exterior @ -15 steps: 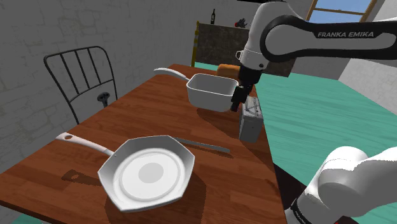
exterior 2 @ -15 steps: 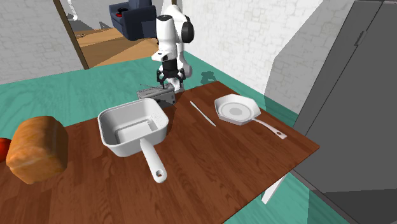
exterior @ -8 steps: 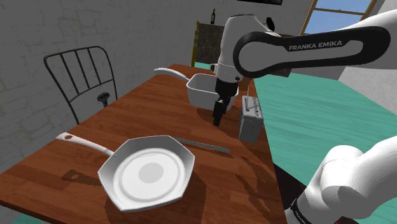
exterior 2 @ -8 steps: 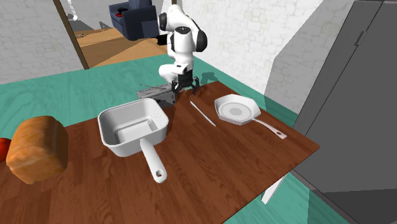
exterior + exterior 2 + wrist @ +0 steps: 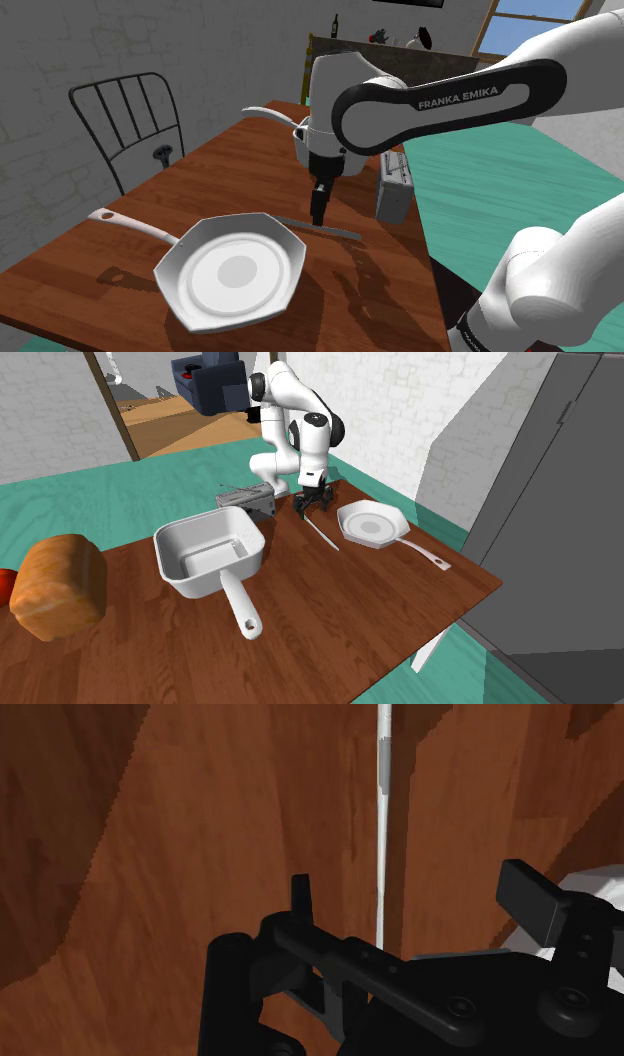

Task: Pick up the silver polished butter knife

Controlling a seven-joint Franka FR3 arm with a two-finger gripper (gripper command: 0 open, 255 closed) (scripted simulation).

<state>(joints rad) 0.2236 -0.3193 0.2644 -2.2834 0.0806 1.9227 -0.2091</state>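
Table of brown wood (image 5: pixel 200 170) carries a white six-sided frying pan (image 5: pixel 232 272). Just beside the pan we see the black two-finger gripper (image 5: pixel 318 216), jaws apart and empty, over the thin silver butter knife (image 5: pixel 338 233) lying flat. We judge it light, stiff, slippery: pinch its middle.

The tabletop (image 5: pixel 230 170) is reddish-brown with darker wood grain. The knife (image 5: pixel 340 232) is pale silver-grey. The frying pan (image 5: pixel 235 270) and square pot (image 5: pixel 205 560) are white, the radio (image 5: pixel 395 190) grey, the loaf (image 5: pixel 60 587) orange-brown. The hand (image 5: pixel 318 215) is black, the floor (image 5: pixel 110 492) teal.
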